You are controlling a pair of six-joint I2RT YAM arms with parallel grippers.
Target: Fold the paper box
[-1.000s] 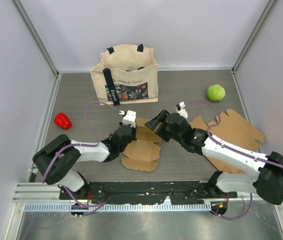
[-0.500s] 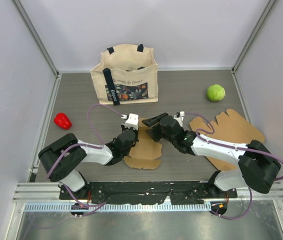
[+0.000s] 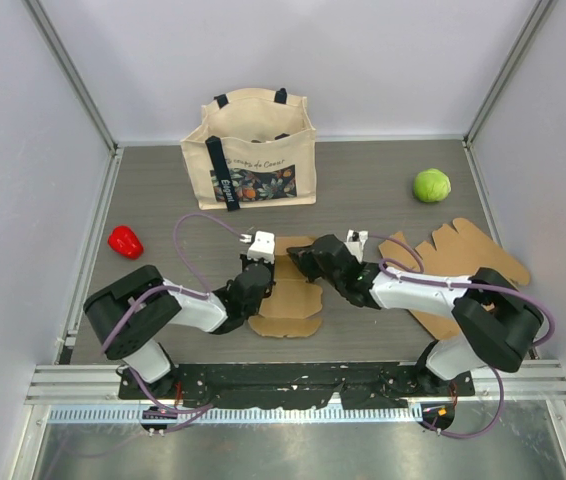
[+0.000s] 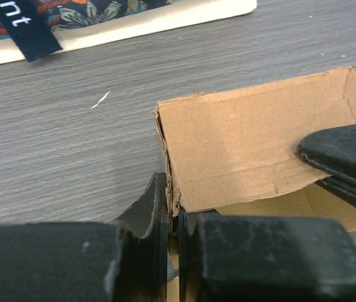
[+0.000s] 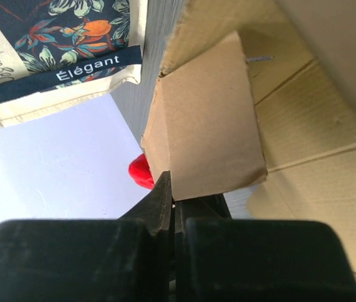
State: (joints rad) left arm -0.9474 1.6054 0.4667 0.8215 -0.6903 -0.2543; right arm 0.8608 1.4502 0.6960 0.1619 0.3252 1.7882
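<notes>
The brown paper box [image 3: 285,300] lies part-folded on the table between both arms. My left gripper [image 3: 265,268] is shut on the corner edge of a raised side wall [image 4: 247,145]; in the left wrist view the gripper [image 4: 173,211] pinches that thin edge. My right gripper [image 3: 298,257] comes from the right and is shut on an upright flap [image 5: 206,135] of the same box, the gripper [image 5: 177,202] pinching its lower edge. One of the right fingers [image 4: 348,151] shows against the inside of the wall. The box floor [image 5: 316,119] lies flat.
A cream tote bag [image 3: 251,150] stands behind the box. A red pepper [image 3: 125,241] lies at the left and a green ball [image 3: 431,185] at the back right. A second flat cardboard blank [image 3: 468,265] lies under the right arm.
My right gripper swung left onto the box and shut on its flap. The left gripper stayed shut on the wall and shifted slightly.
</notes>
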